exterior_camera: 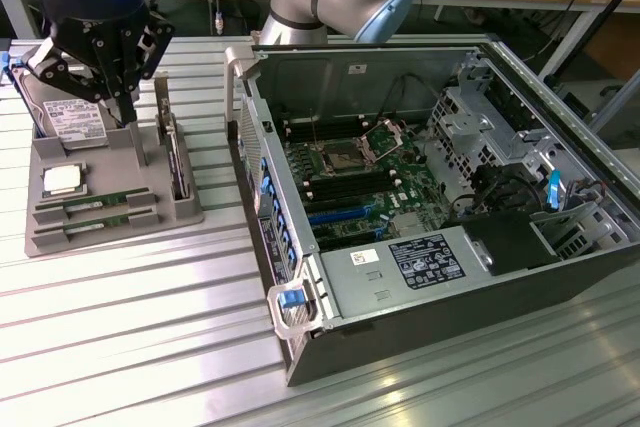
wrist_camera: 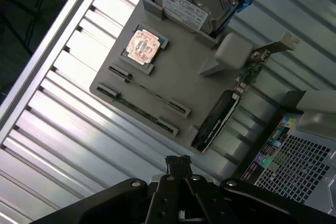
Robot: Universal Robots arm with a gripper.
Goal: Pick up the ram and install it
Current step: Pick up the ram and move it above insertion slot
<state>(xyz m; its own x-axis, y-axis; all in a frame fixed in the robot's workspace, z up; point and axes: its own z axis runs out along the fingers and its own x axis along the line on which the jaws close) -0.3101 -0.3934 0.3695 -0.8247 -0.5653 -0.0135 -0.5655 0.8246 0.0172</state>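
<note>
DESK: Where is the gripper, and what has it got?

PHOTOGRAPHER: The gripper (exterior_camera: 122, 115) (wrist_camera: 178, 165) hangs over the back of the grey tray (exterior_camera: 120, 165), just beside the hard drive (exterior_camera: 75, 119). Its fingers are pinched together with nothing between them.

DESK: And the ram?

PHOTOGRAPHER: The ram (exterior_camera: 96, 204) (wrist_camera: 137, 109) sits in the tray's front slots, two green sticks side by side. From the gripper it lies past the processor (exterior_camera: 62, 180), toward the camera in the exterior view. It is not in the case (exterior_camera: 450, 317), which stands open on that view's right.

DESK: How does it lie?

PHOTOGRAPHER: Its long axis runs across the exterior view, left to right, along the tray's front edge. In the wrist view the sticks slant against the closed fingers, so I judge the wrist is not squared to them. There is only one arm, so which is nearer does not arise.

DESK: Any writing?

PHOTOGRAPHER: There are white labels on the hard drive and on the power supply (exterior_camera: 425, 259) inside the case, but the print is too small to read. No brand is legible.
</note>
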